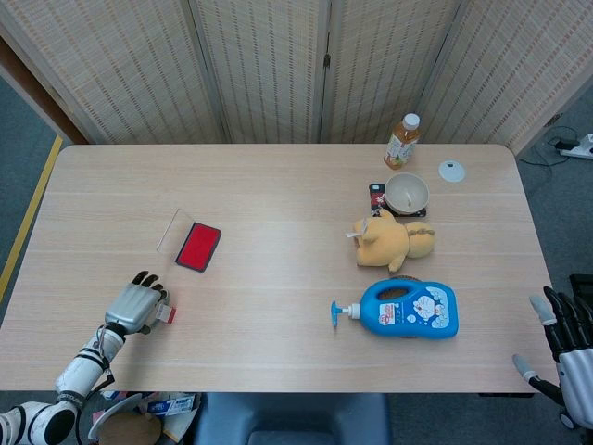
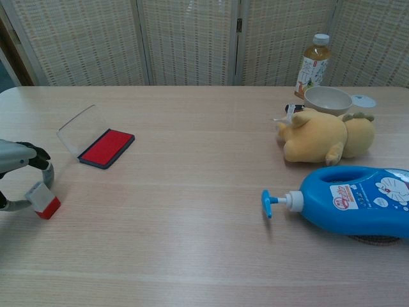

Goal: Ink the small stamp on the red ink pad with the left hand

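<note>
Left hand [image 1: 137,305] sits at the lower left of the head view, fingers curled over the small stamp [image 1: 165,313], whose red and white end shows just right of them. Up and to the right of it, apart from the hand, lies the red ink pad [image 1: 198,246] with its clear lid tipped open to the left. At the lower right corner, off the table edge, the right hand [image 1: 567,348] has its fingers spread and holds nothing. A blue pump bottle [image 1: 405,310] lies on its side right of centre.

From the chest view, the left hand [image 2: 19,167] enters at the left edge, finger and thumb pinching the small stamp [image 2: 43,199], which is tilted, red end down on the table [image 2: 192,211]. The red ink pad [image 2: 106,148] lies up and to the right, untouched.
</note>
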Tool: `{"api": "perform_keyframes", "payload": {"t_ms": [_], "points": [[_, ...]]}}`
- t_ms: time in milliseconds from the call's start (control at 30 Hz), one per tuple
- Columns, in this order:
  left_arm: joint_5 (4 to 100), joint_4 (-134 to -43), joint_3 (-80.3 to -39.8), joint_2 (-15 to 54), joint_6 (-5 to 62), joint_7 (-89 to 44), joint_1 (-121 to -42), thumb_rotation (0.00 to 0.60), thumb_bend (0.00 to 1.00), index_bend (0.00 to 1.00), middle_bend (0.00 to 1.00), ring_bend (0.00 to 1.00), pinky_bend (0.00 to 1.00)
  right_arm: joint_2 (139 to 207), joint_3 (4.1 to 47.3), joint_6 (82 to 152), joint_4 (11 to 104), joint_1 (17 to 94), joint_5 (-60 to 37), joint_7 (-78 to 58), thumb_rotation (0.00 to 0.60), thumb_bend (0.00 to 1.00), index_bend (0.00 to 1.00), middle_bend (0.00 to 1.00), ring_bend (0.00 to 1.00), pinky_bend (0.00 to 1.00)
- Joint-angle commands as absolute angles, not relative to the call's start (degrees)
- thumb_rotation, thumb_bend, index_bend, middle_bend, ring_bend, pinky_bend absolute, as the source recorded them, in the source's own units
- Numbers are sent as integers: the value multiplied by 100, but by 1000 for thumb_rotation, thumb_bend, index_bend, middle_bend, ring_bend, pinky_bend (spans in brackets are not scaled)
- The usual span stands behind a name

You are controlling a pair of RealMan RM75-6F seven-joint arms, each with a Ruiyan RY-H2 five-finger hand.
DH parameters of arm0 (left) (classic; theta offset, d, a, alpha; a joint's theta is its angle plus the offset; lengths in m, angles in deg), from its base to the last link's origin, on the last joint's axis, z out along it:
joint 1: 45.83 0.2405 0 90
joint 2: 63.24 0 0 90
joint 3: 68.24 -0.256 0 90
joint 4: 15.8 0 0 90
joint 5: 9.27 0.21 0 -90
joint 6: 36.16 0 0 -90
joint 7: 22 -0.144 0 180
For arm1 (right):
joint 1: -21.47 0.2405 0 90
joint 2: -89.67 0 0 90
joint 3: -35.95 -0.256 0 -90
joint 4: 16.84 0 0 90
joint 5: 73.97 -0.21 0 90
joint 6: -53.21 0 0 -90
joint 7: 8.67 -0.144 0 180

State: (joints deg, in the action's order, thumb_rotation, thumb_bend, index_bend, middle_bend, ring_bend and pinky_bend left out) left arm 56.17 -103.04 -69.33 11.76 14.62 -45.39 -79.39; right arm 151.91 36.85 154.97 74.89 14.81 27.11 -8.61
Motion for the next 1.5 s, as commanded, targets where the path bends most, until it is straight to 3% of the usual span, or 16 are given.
{"api": "perform_keyframes", "payload": {"t_ms": [33, 200, 433, 733, 1100, 1500], "points": [[5622, -10362, -6935, 1123, 1485, -4544, -7930, 600, 343, 523, 394, 225, 237, 15192, 3683, 15487, 7491, 1486, 2706, -857, 600, 204, 0, 0, 0, 0], [5572, -10520, -6945, 1014, 1501, -4624, -7934, 600, 344, 561, 444, 292, 345, 15199, 3686, 15474, 7497, 1489, 2709, -834, 600, 203, 0, 0, 0, 0], [5315, -11078, -6888, 702, 1516, -5152, -8107, 600, 344, 563, 446, 293, 386, 15160, 3653, 15417, 7506, 1517, 2617, -918, 600, 204, 0, 0, 0, 0], [4221, -11586, -6610, 612, 1218, -6254, -8915, 600, 344, 565, 450, 294, 399, 15026, 3595, 15315, 7508, 1572, 2418, -1261, 600, 204, 0, 0, 0, 0], [3017, -11086, -6552, 817, 705, -6650, -9849, 600, 343, 565, 451, 294, 408, 14873, 3524, 15122, 7510, 1656, 2152, -1656, 600, 205, 0, 0, 0, 0], [2386, -10212, -6688, 1032, 45, -6506, -10647, 600, 343, 567, 453, 295, 410, 14731, 3406, 14811, 7519, 1783, 1782, -1991, 600, 204, 0, 0, 0, 0]]}}
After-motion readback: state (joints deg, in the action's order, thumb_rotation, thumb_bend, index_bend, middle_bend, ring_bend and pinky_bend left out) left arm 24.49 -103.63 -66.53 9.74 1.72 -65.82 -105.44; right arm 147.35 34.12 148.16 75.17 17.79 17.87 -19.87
